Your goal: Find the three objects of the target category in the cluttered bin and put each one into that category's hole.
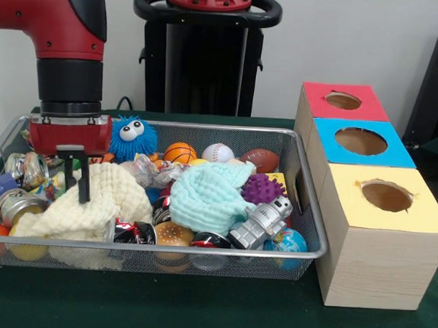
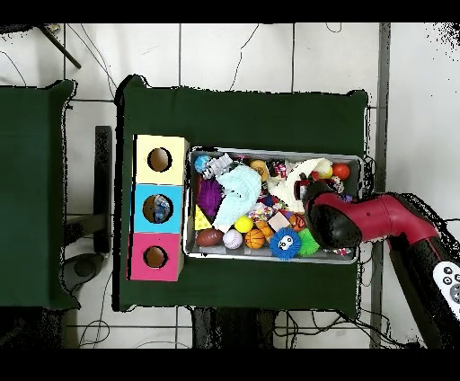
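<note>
On the desk (image 1: 199,307), the wire bin (image 1: 202,248) nearest the camera holds toys, cans and cloths beside 3 holed boxes (image 1: 375,213), the jaws (image 1: 78,175) closed on the cream cloth (image 1: 95,203); overhead, the arm (image 2: 377,218) covers the bin's (image 2: 190,202) end farthest from the boxes (image 2: 160,207).

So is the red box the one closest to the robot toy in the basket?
No, the yellow box stands nearest the silver robot toy; the red box is the farthest of the three, behind the blue one.
</note>
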